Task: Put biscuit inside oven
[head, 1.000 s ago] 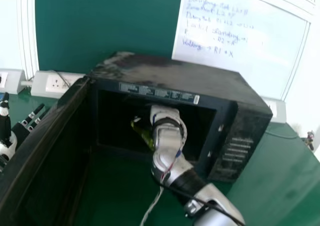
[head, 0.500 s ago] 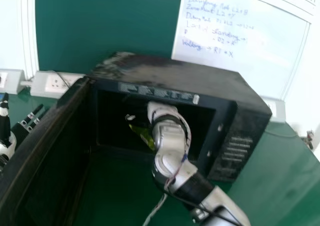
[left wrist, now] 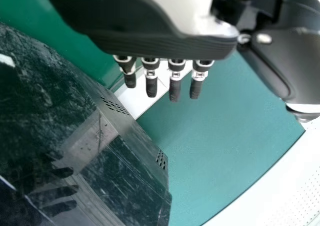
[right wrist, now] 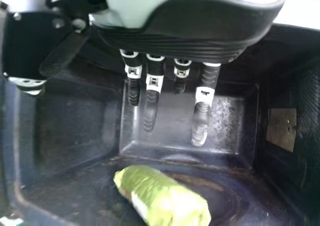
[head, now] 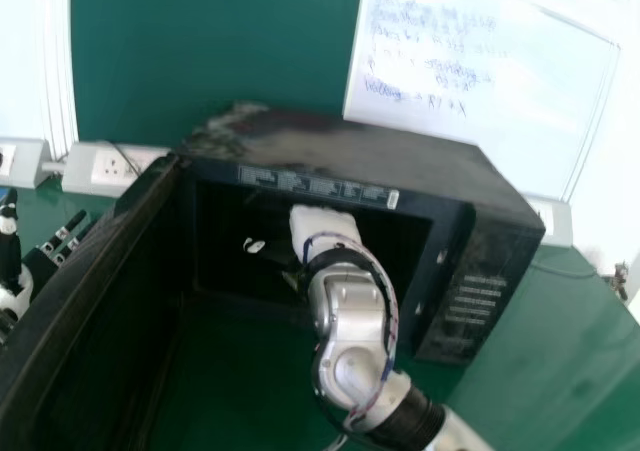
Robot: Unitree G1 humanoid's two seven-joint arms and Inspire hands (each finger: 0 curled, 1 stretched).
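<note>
My right hand (head: 322,227) is inside the mouth of the black oven (head: 350,153), its fingers hidden in the dark cavity. In the right wrist view, the right hand (right wrist: 175,41) has its fingers extended and holds nothing. The green biscuit packet (right wrist: 162,197) lies on its side on the cavity floor, apart from those fingers. My left hand (head: 40,263) is outside the oven, beyond the opened door (head: 85,271). In the left wrist view, the left hand (left wrist: 150,41) has straight fingers and is empty, beside the oven door's dark glossy surface (left wrist: 45,110).
The oven door stands wide open on the left, reaching toward the robot. White socket boxes (head: 106,169) are behind the oven on the green table (head: 540,341). A whiteboard (head: 480,81) leans at the back right. The cavity walls closely surround the right hand.
The right wrist and forearm have shifted slightly right and toward the robot. The green packet, bright beside the hand before, is now barely discernible there in the head view. The left hand has stayed still.
</note>
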